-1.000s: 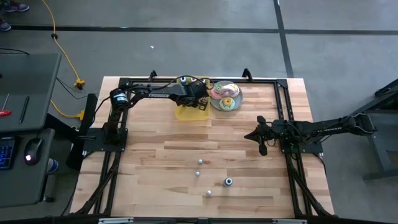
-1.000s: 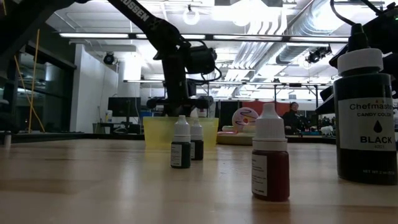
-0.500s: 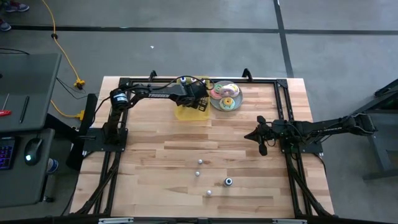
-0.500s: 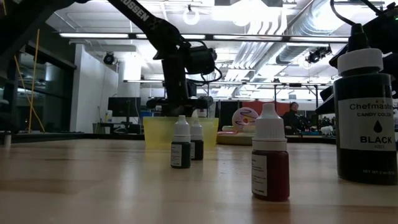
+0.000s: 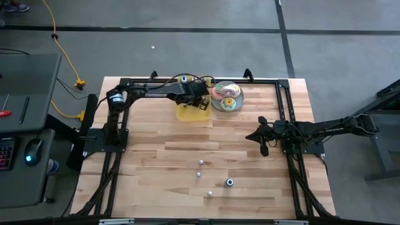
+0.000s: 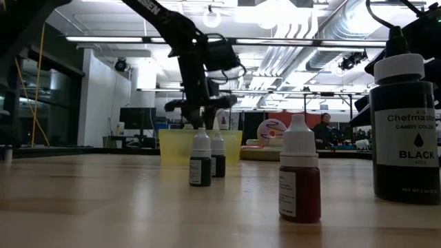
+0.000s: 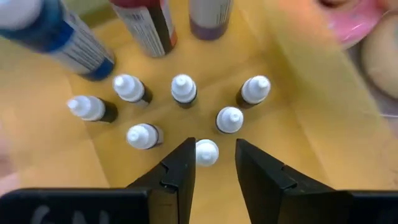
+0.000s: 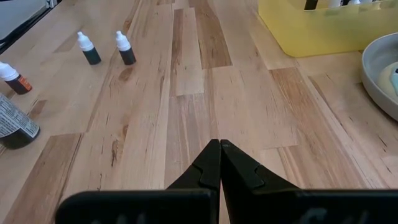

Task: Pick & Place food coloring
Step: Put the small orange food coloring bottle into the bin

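Over yellow tray (image 5: 190, 113), left end effector (image 7: 211, 163) is opening and lifting, jaws parted around just-dropped bottle (image 7: 206, 152). Four bottles (image 5: 200, 164) waiting on table (image 5: 156, 156); right end effector (image 8: 219, 163) clenched, idling.

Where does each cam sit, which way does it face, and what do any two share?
High: overhead, straight down on the table; both arms show.
Low: table height, level past bottles to the yellow tray; left arm above it.
Left wrist: down into the tray, open left gripper over a bottle.
Right wrist: across the wood; shut right gripper.
Shared: all four show the tray.
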